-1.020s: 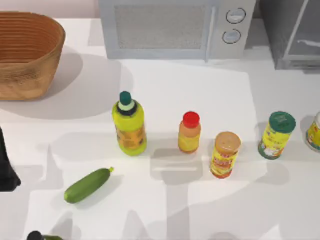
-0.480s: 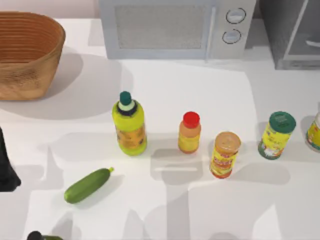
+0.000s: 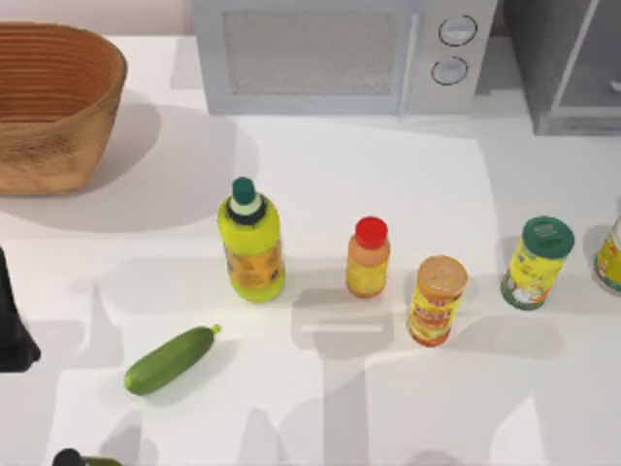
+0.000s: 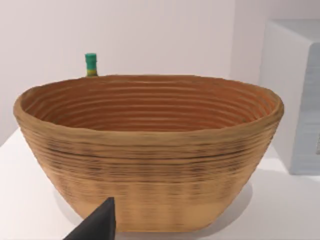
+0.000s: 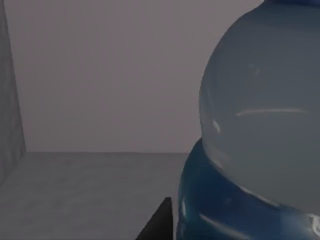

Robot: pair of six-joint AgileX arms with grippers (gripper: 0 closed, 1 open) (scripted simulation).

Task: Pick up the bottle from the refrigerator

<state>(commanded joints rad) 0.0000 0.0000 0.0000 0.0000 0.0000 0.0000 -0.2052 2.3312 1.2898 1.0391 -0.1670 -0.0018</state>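
Note:
The refrigerator (image 3: 568, 58) is a grey cabinet at the table's back right corner, its silvery-framed door standing open. In the right wrist view the bottle (image 5: 260, 130) looms very close, with a pale bluish body over a darker blue band, standing on the grey refrigerator floor (image 5: 90, 185). My right gripper (image 5: 159, 224) shows as a dark tip right beside the bottle's base. My left gripper (image 3: 12, 325) hangs parked at the table's left edge, and its dark tip (image 4: 97, 225) faces the basket.
A wicker basket (image 3: 53, 102) stands at the back left and a microwave (image 3: 330, 53) at the back middle. A yellow-green bottle (image 3: 252, 243), an orange bottle (image 3: 369, 257), two cans (image 3: 437, 301) (image 3: 537, 262) and a cucumber (image 3: 170, 359) occupy the table's middle.
In the top view a small pale piece inside the refrigerator opening has slid rightward to the picture's edge. The things on the table and the left arm have not moved.

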